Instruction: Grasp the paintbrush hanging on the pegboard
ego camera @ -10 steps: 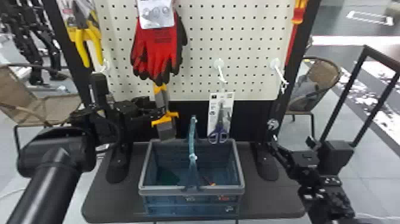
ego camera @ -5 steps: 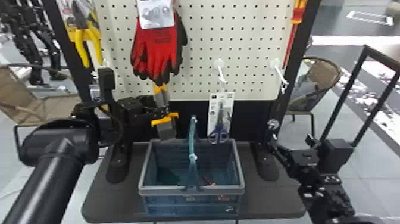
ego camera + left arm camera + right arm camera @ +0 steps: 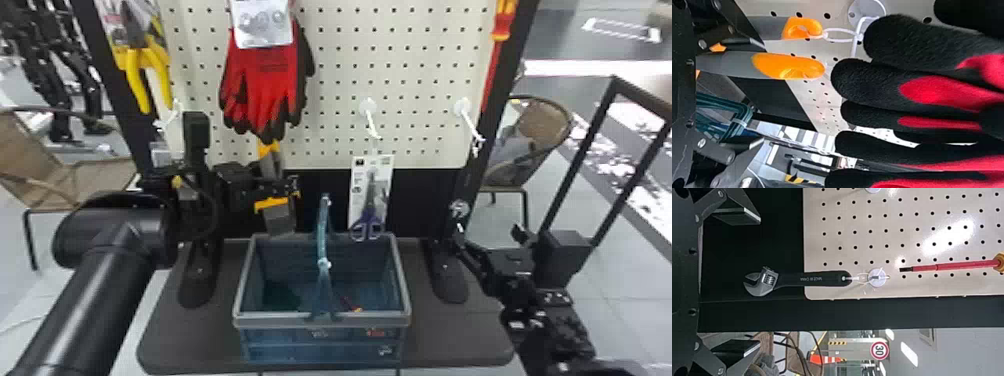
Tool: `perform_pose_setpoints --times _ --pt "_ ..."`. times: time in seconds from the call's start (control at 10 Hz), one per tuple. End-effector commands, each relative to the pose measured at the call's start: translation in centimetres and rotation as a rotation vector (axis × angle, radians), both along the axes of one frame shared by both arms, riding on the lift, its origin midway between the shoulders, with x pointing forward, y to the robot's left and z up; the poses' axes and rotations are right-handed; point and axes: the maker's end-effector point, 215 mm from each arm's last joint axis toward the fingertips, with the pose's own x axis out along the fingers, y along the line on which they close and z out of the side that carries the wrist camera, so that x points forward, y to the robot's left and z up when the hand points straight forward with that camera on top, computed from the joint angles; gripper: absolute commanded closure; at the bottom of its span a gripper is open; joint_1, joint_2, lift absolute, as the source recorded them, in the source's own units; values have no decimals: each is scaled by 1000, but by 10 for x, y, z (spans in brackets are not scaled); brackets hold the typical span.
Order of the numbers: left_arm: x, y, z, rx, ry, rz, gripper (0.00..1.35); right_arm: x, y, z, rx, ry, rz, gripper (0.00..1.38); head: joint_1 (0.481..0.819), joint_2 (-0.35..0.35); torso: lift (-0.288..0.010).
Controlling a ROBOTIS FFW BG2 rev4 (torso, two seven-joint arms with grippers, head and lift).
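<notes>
The paintbrush (image 3: 272, 162) hangs on the pegboard (image 3: 400, 75) just under the red glove (image 3: 262, 85) — the left gripper (image 3: 266, 187) looks open, its fingers either side of the handle. The right gripper (image 3: 734, 282) — fingers spread wide — sits low by the tabletop's (image 3: 450, 325) right side.

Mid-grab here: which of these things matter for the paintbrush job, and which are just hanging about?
Job in hand:
paintbrush
pegboard it hangs on
left gripper, open at the brush

Just about:
red gloves
yellow pliers
scissors
red screwdriver
wrench
blue basket on the table
</notes>
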Motion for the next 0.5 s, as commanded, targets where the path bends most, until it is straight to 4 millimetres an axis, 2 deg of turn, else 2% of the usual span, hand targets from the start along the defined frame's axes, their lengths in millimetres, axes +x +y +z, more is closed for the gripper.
perform_pose_setpoints --times 0.0,0.1,0.4 --pt "1 0 -2 15 5 -3 1009 0 0 -1 0 1 1 182 549 0 -100" --pt "1 1 0 17 2 -4 1190 0 1 -2 3 4 4 182 549 0 -100" --pt "2 5 2 8 -8 7 1191 -1 1 -5 4 9 5 182 549 0 -100"
